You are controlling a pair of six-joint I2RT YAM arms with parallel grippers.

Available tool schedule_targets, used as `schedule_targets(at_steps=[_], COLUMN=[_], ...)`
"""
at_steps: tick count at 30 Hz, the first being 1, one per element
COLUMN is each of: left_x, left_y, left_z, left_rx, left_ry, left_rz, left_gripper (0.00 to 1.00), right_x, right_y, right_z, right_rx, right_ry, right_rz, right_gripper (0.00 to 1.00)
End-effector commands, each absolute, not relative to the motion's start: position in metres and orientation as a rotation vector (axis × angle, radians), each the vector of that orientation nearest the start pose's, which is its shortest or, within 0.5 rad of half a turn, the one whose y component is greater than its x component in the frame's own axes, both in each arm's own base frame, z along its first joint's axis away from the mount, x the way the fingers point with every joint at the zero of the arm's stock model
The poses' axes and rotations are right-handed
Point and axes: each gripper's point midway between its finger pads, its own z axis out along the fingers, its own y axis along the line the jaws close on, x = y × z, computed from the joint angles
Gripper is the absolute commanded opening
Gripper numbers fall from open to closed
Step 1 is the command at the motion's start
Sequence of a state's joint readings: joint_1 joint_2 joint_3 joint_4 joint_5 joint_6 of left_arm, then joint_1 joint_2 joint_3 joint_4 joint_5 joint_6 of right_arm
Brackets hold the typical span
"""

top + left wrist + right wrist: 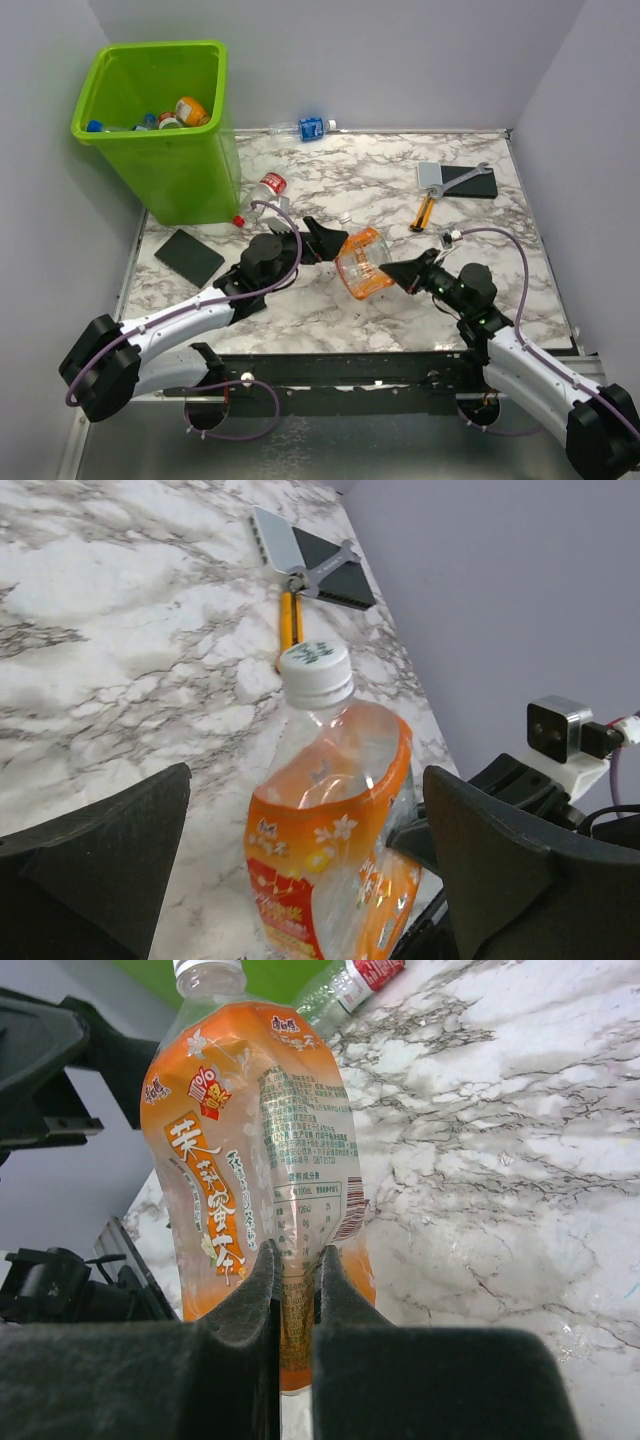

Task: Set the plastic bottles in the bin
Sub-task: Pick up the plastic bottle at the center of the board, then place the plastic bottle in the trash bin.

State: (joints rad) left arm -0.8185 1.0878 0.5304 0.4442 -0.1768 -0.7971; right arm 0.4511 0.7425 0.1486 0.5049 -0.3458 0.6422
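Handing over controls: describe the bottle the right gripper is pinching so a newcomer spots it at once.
Look at the near middle of the marble table. There the right gripper pinches a crumpled clear bottle with a white cap. Its orange label sets it apart: the red-labelled bottle and blue-labelled bottle lie farther back.

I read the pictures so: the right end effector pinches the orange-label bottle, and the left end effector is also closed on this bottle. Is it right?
Not fully. The right end effector does pinch the orange-label bottle, but the left end effector is open, not closed on it: the left wrist view shows its fingers wide apart on both sides of the bottle.
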Motion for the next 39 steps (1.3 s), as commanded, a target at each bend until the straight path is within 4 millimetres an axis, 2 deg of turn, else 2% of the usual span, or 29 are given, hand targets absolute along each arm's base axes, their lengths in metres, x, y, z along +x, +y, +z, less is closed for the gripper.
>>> schedule_targets(at_steps=[1,6,12,14,20,24,25,28,29,30,32,37,39], left_x=[0.264,0.267,0.271,0.273,0.276,0.275,0.275,0.275,0.275,0.276,0.276,0.266,0.255], left_y=[-0.304,-0.323,-0.332,-0.333,-0.333,-0.330,-0.330,-0.325,-0.322,-0.320,-0.315,-0.310,-0.310], left_z=[0.237,0.253,0.245,0.242,0.239,0.242,0.244,0.251,0.256,0.260,0.270,0.296,0.309], left_rx=[-0.015,0.042,0.056,0.055,0.055,0.077,0.089,0.142,0.158,0.177,0.219,0.349,0.428], left_ry=[1.740,1.717,1.750,1.757,1.761,1.744,1.737,1.713,1.702,1.692,1.665,1.585,1.542], left_rz=[-1.155,-1.218,-1.224,-1.220,-1.200,-1.187,-1.182,-1.140,-1.123,-1.108,-1.093,-1.143,-1.201], left_gripper=[0.98,0.97,0.88,0.81,0.44,0.26,0.22,0.03,0.00,0.00,0.00,0.00,0.00], right_x=[0.212,0.207,0.206,0.205,0.203,0.202,0.202,0.202,0.200,0.199,0.197,0.195,0.194], right_y=[0.204,0.205,0.207,0.207,0.209,0.207,0.207,0.207,0.208,0.208,0.208,0.206,0.205], right_z=[0.155,0.156,0.160,0.161,0.166,0.169,0.171,0.177,0.181,0.185,0.194,0.224,0.231], right_rx=[-0.193,-0.204,-0.224,-0.235,-0.261,-0.265,-0.264,-0.277,-0.289,-0.299,-0.316,-0.340,-0.359], right_ry=[1.726,1.720,1.711,1.711,1.710,1.715,1.722,1.774,1.794,1.809,1.821,1.770,1.771], right_rz=[1.123,1.148,1.151,1.152,1.157,1.144,1.140,1.127,1.125,1.121,1.118,1.111,1.094], right_gripper=[0.01,0.01,0.01,0.01,0.01,0.01,0.05,0.44,0.57,0.64,0.71,0.97,1.00])
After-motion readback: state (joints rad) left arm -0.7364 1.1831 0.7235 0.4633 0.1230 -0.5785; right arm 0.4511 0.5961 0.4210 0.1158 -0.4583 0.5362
